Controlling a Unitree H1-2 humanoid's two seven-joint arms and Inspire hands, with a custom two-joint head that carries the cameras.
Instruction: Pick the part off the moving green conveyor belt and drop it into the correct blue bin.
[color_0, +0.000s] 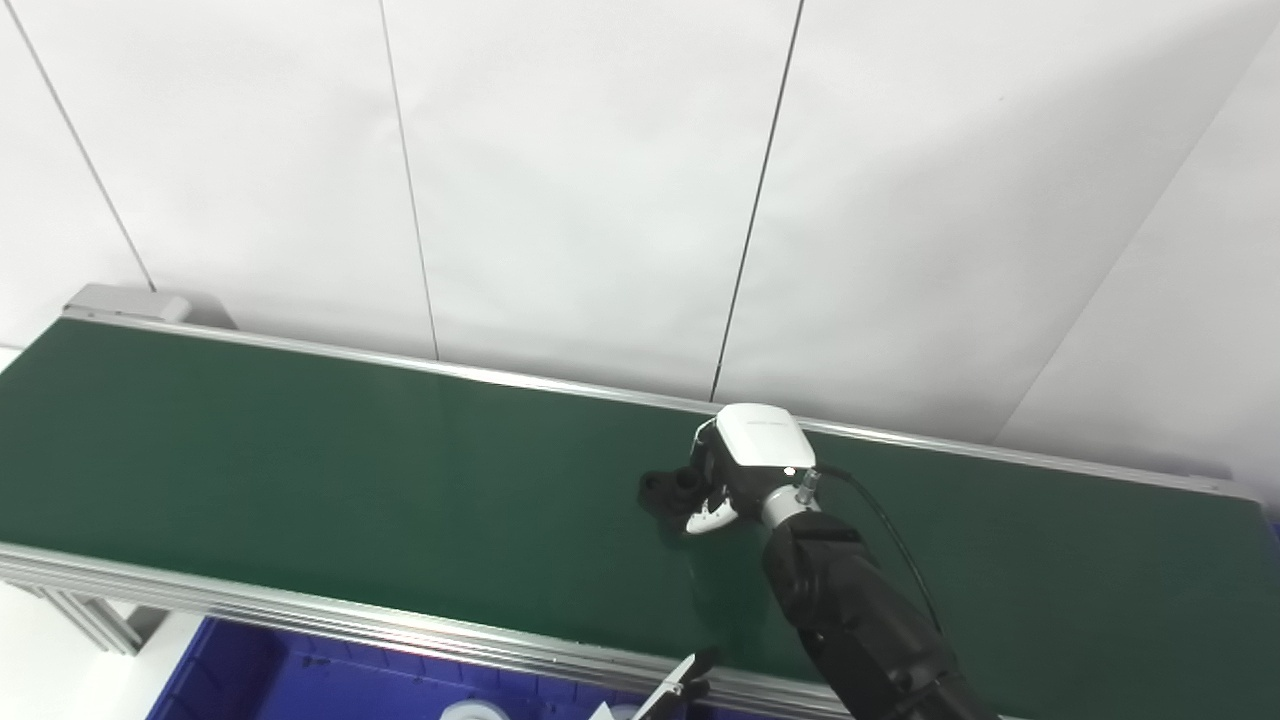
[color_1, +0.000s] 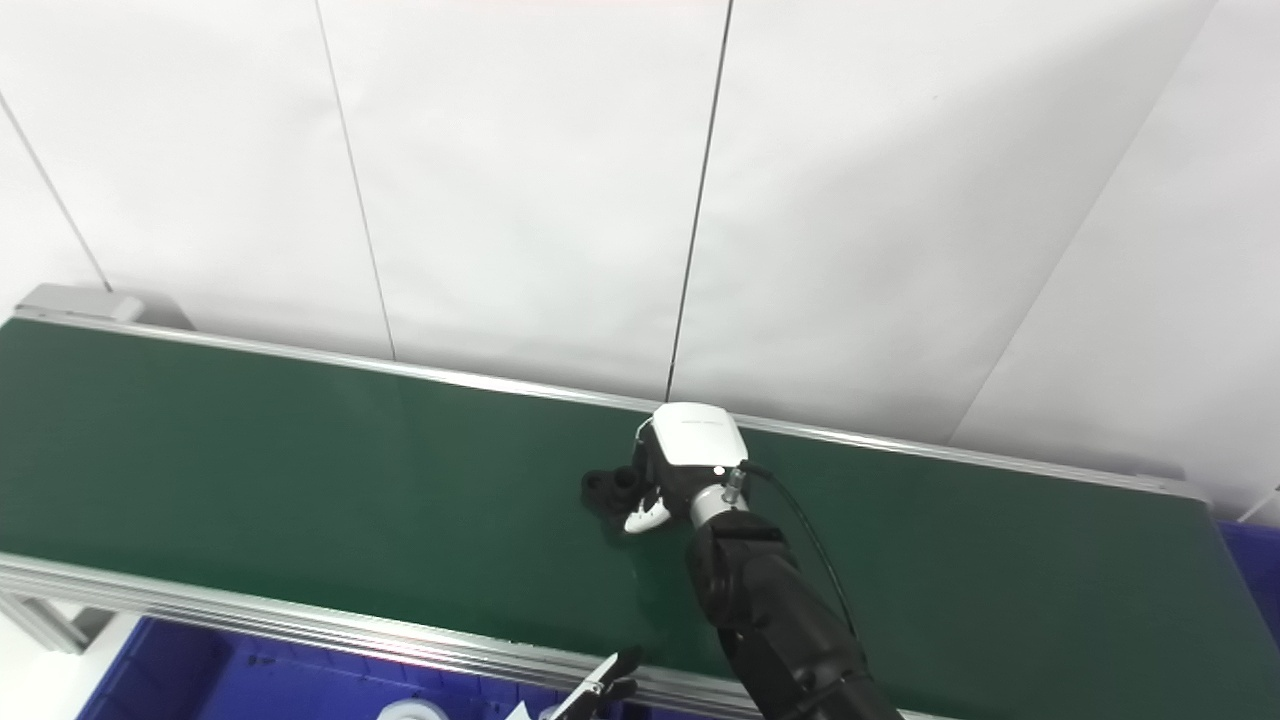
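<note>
A small black part (color_0: 668, 490) lies on the green conveyor belt (color_0: 300, 480), a little right of the middle. My right hand (color_0: 738, 470), white-backed on a black forearm, reaches over the belt from the lower right and is curled down onto the part's right side. Its fingers close around the part, and its white-tipped thumb (color_0: 710, 518) sits just in front of it. The part's left end sticks out past the fingers. Only a few fingertips of my left hand (color_0: 680, 690) peek in at the bottom edge, below the belt's near rail.
A blue bin (color_0: 250, 675) sits under the belt's near rail at the bottom left, with white pieces (color_0: 470, 712) in it. Another blue bin corner (color_1: 1250, 560) shows at the far right. White wall panels stand behind the belt.
</note>
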